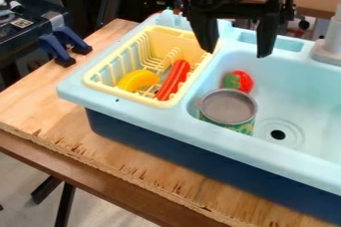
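At far left of the claw, two blue clamps [61, 46] stood at the edge of the wooden counter [63, 116]; the light-blue sink unit [150, 115] sat on that counter, below the claw. Lower left of the claw, a pale yellow rack [88, 79] lay in the unit's left section; it contained a yellow banana-shaped toy [137, 80] and, just to the right and closer to the claw, a long red toy [174, 79] lying at a slant. The claw [238, 53] hung at upper middle; it was released, its two fingers well apart, with nothing held between them. Below the claw, in the basin, lay a red and green strawberry-like toy [238, 81]; in front of it, near the basin's left wall, stood a grey-topped tin [228, 106] with a green patterned side. Lower right of the claw was the dark drain [277, 135]; farther right stood a grey faucet [331, 42].
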